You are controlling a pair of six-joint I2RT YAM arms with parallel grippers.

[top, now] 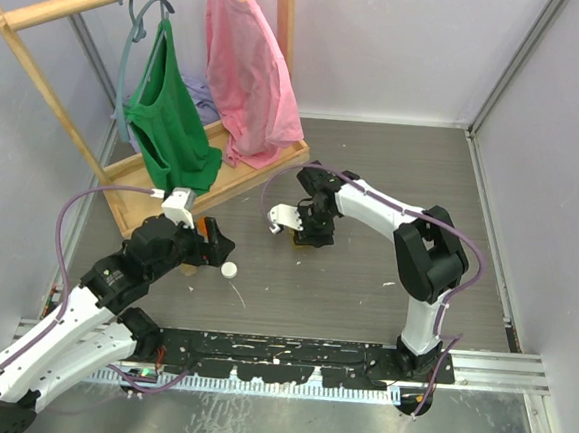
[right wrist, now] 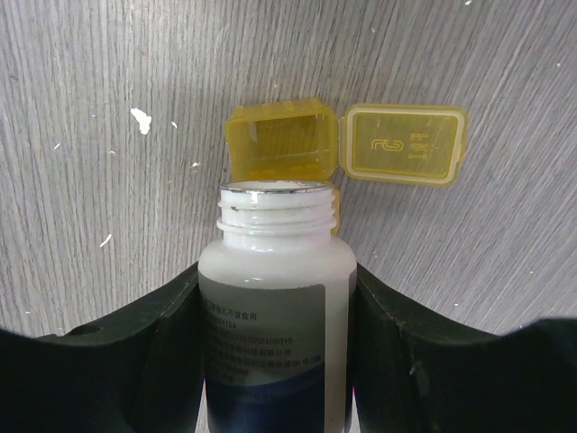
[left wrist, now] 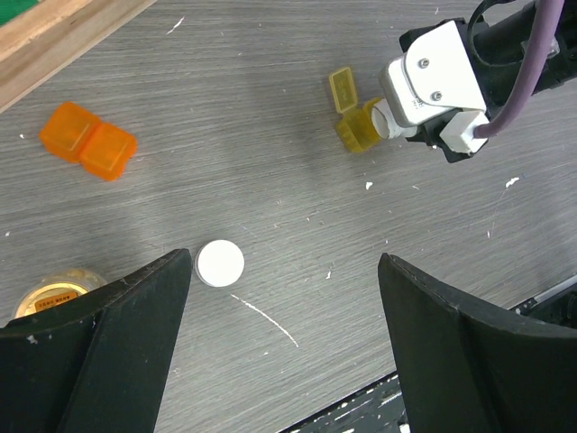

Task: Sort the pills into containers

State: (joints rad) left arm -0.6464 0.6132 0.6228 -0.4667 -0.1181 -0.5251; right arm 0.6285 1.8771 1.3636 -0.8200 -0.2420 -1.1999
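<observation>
A small translucent yellow pill box (right wrist: 281,140) lies on the grey table with its lid (right wrist: 406,144) flipped open toward the back. My right gripper (right wrist: 278,280) is shut on an uncapped white pill bottle (right wrist: 275,316), tilted with its mouth at the open cell's near edge. No pills show. In the top view the right gripper (top: 309,226) is at mid table over the box (top: 301,244). My left gripper (left wrist: 284,271) is open and empty, hovering beside the bottle's white cap (left wrist: 220,262). The yellow box also shows in the left wrist view (left wrist: 356,128).
An orange two-cell pill box (left wrist: 87,142) lies left of the yellow one. A gold-lidded jar (left wrist: 54,295) sits by the left finger. A wooden clothes rack (top: 212,185) with green and pink garments stands at the back left.
</observation>
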